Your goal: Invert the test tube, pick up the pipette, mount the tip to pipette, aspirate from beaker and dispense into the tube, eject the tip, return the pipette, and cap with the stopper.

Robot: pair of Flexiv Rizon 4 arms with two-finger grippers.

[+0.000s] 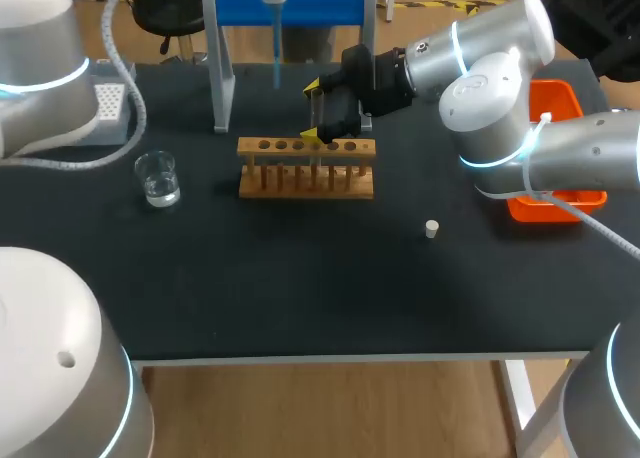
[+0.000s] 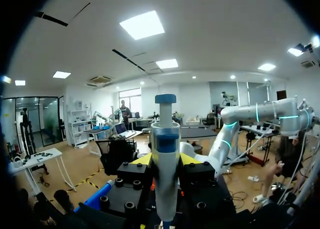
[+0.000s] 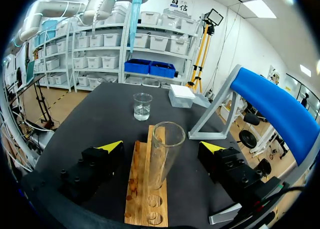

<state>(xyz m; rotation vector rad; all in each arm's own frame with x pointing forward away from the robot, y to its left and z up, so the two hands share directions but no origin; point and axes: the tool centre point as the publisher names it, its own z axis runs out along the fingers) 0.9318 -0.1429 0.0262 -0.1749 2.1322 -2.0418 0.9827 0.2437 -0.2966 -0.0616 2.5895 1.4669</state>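
The test tube (image 3: pixel 166 144) stood in the wooden rack (image 3: pixel 141 189) on the worktop (image 1: pixel 300 278). Its open mouth faced up. Its long side ran up and down, leaning just a little. The right hand (image 3: pixel 162 146) sat around it with its fingers wide open. One finger was on each side of the tube and neither touched the glass, so that hand held nothing.

The left hand (image 2: pixel 165 159) was up high near the back of the worktop. Its two yellow tips pressed the pipette (image 2: pixel 165 139) from both sides and held it. The pipette hung straight down.

The beaker (image 1: pixel 158 178) sat on the left side, well apart from the rack and nearer the left arm. I think the pipette had to go to the test tube next, down and to the right.
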